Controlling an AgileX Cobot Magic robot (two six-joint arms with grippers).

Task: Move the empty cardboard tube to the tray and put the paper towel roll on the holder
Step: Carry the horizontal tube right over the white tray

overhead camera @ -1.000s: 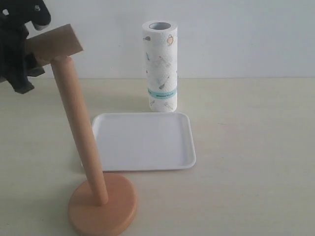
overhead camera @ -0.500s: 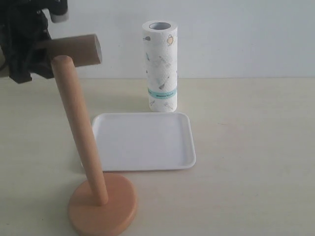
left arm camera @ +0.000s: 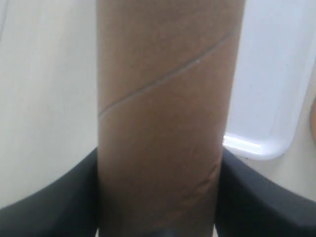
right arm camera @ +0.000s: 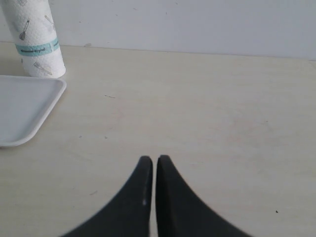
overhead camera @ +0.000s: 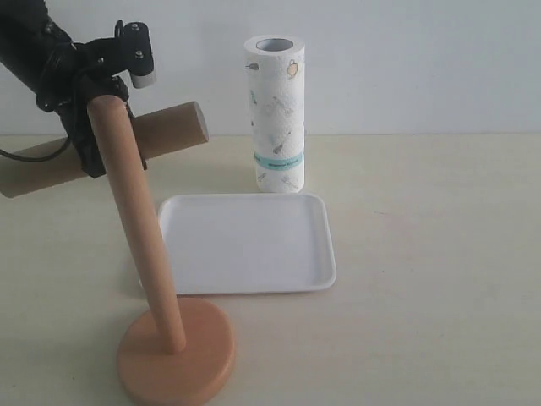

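Observation:
The empty cardboard tube (overhead camera: 169,129) hangs nearly level in the air at the left, behind the holder's pole, one end pointing toward the paper towel roll. My left gripper (overhead camera: 89,135) is shut on the tube's middle; in the left wrist view the brown tube (left arm camera: 165,113) fills the gap between both black fingers (left arm camera: 59,197). The white tray (overhead camera: 245,243) lies on the table below and to the right of the tube. The paper towel roll (overhead camera: 275,114) stands upright behind the tray. The wooden holder (overhead camera: 135,228) stands at the front left on its disc base (overhead camera: 176,353). My right gripper (right arm camera: 150,160) is shut and empty above bare table.
The light table (overhead camera: 439,254) stretches to the right of the tray. A white wall (overhead camera: 423,59) rises behind. The tray's corner (right arm camera: 29,106) and the roll's lower part (right arm camera: 37,42) show in the right wrist view.
My left gripper has carried the tube down and to the right, and the tube has swung so more of its length shows, now crossing behind the holder's pole.

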